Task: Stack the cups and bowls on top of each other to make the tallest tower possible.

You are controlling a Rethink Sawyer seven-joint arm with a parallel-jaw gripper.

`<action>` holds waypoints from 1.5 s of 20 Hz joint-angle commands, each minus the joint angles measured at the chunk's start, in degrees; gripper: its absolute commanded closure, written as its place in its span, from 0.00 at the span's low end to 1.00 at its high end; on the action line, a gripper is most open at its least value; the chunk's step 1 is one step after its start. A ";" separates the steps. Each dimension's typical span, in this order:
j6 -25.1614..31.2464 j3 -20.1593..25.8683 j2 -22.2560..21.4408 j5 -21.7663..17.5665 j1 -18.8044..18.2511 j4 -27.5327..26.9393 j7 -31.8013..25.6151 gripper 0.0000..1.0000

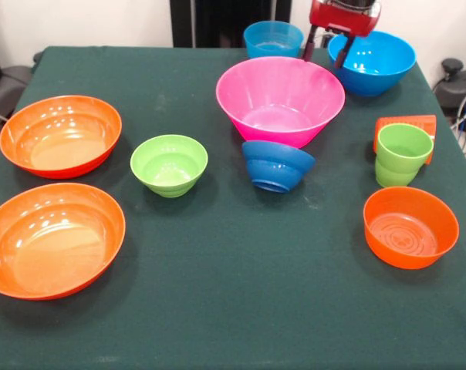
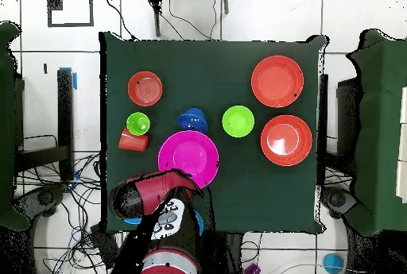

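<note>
Pink bowl (image 1: 280, 99): the largest bowl, upright on the green table (image 1: 233, 308), standing alone, not nested in anything.
Dark blue bowl (image 1: 277, 165): tilted on its side, resting on the table in front of the pink bowl.
Small lime green bowl (image 1: 169, 163): upright, near the dark blue bowl, apart from it.
Wide orange bowls: two, one (image 1: 61, 135) behind the other (image 1: 52, 239), close together at one side of the table, both upright.
Smaller orange bowl (image 1: 410, 227): upright at the opposite side.
Lime green cup (image 1: 403, 154): upright, just behind the smaller orange bowl.
Orange cup (image 1: 406, 123): lying on its side, touching the green cup from behind.
Sky blue bowls: two, a smaller one (image 1: 273, 38) and a wider one (image 1: 372, 60), behind the pink bowl.
My hand (image 1: 327, 48): fingers spread, holding nothing, hanging at the pink bowl's far rim.
</note>
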 commanded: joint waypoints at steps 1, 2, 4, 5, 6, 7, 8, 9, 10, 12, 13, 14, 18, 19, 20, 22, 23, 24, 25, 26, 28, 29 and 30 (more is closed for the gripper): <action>-4.29 6.85 5.04 -1.15 0.83 -1.40 2.58 0.00; -4.58 6.70 5.28 -0.55 1.47 -1.52 3.49 0.00; -5.14 6.45 5.75 0.30 2.26 -1.79 4.68 0.00; -5.38 6.44 5.95 0.54 2.43 -1.88 4.94 0.00; -5.77 6.44 6.25 0.94 2.76 -2.10 5.39 0.00; -6.08 6.48 6.39 1.34 2.85 -2.06 5.79 0.00; -6.54 6.65 6.40 1.79 2.72 -1.87 6.19 0.00; -6.76 6.77 6.50 1.99 2.71 -1.87 6.29 0.00; -6.93 6.84 6.69 2.09 2.68 -2.02 6.28 0.00; -6.68 6.87 6.72 2.09 2.74 -2.21 5.99 0.00; -6.63 6.90 6.64 2.08 2.74 -2.15 5.90 0.00; -6.57 7.02 6.55 1.95 2.50 -2.04 5.62 0.00; -5.80 7.46 6.35 1.44 1.92 -2.19 4.46 0.00; -5.77 7.47 6.31 1.44 1.90 -2.15 4.44 0.00; -5.54 7.43 6.35 1.60 1.76 -2.30 4.49 0.00; -5.12 6.20 6.45 0.93 2.73 -3.14 4.23 0.00; -4.75 6.08 6.44 1.06 2.76 -3.11 4.32 0.00; -4.92 5.90 6.47 1.19 2.74 -3.03 4.60 1.00; -4.67 5.84 6.45 0.91 2.80 -3.15 4.24 1.00; -4.42 5.78 6.44 0.63 2.86 -3.28 3.88 1.00; -4.27 5.91 6.36 0.61 2.63 -3.14 3.72 1.00; -4.25 5.99 6.34 0.58 2.52 -3.07 3.63 1.00; -4.30 5.86 6.37 0.47 2.41 -3.14 3.56 1.00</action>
